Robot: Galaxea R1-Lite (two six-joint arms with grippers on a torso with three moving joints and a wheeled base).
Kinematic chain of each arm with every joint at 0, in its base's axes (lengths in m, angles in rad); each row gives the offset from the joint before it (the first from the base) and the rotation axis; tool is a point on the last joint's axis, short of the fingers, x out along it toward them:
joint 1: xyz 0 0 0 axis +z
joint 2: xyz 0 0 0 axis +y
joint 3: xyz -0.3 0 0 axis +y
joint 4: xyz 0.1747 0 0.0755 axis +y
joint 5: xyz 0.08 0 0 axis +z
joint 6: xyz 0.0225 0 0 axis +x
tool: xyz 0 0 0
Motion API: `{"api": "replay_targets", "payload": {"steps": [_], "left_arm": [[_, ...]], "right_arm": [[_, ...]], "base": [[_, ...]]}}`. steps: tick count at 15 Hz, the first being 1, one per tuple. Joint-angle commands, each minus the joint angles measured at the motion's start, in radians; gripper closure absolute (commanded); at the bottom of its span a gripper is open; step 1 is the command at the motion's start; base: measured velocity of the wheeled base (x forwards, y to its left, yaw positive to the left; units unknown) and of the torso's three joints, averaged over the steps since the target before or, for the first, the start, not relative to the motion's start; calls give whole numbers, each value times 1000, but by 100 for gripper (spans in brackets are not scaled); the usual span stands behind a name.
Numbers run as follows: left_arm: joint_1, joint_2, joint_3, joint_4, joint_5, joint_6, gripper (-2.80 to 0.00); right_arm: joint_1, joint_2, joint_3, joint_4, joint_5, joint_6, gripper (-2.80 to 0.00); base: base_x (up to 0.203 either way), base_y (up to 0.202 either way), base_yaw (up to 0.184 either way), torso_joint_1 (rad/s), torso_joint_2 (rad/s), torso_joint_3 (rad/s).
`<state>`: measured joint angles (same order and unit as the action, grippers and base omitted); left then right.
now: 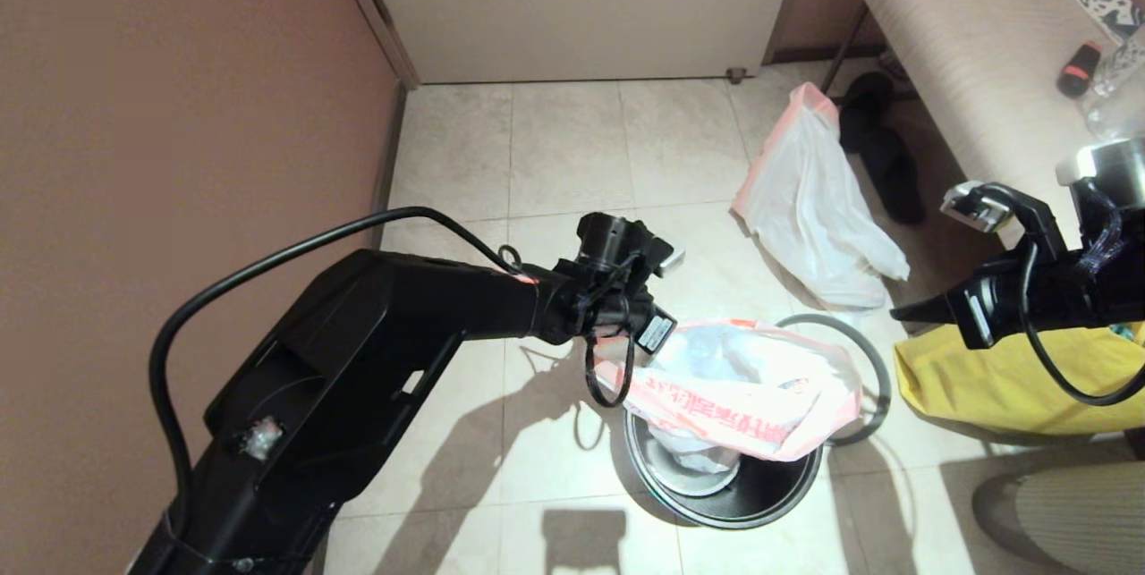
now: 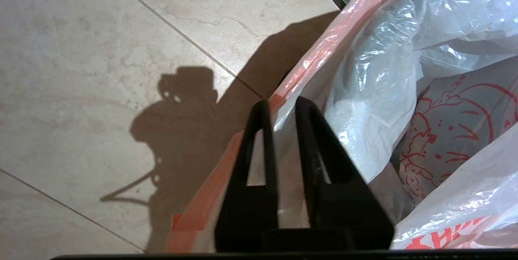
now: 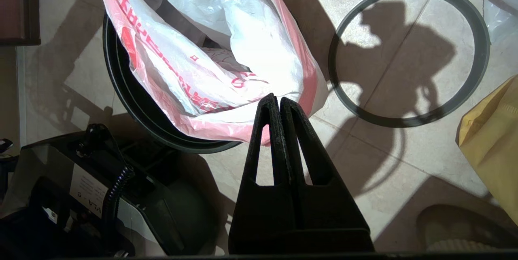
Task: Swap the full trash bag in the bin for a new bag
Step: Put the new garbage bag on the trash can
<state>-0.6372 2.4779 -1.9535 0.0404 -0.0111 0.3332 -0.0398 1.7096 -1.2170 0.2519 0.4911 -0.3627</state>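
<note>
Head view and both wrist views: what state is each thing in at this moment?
new bag: draped in the bin's mouth, open, rim not spread around.
bin: upright, hoop off.
grey hoop: flat on the floor beside the bin.
full trash bag: lying on the floor, out of the bin.
left gripper: slightly open, astride the new bag's rim.
right gripper: shut, empty.

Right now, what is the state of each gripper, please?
Left gripper: slightly open, astride the new bag's rim, at the bin.
Right gripper: shut, holding nothing, above the floor near the bin.
</note>
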Motion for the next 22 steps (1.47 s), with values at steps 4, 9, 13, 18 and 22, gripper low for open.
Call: {"api": "replay_targets", "payload": {"steps": [4, 9, 13, 18, 22], "left_arm": [[-15, -30, 7, -18, -9, -2, -280], [-9, -17, 26, -11, -46, -2, -280], [4, 35, 19, -13, -60, 5, -280], [19, 77, 18, -10, -61, 55, -280], [56, 105, 12, -22, -68, 65, 0]], "right_arm": [[0, -2, 5, 1, 3, -9, 0], [-28, -26, 10, 2, 34, -23, 0], [-37, -95, 11, 25, 101, -24, 0], [-42, -103, 11, 27, 121, -24, 0], [-42, -100, 11, 27, 121, -24, 0]], "base": [[0, 0, 0, 0, 0, 0], [0, 0, 0, 0, 0, 0], [0, 0, 0, 0, 0, 0], [0, 0, 0, 0, 0, 0], [0, 0, 0, 0, 0, 0]]}}
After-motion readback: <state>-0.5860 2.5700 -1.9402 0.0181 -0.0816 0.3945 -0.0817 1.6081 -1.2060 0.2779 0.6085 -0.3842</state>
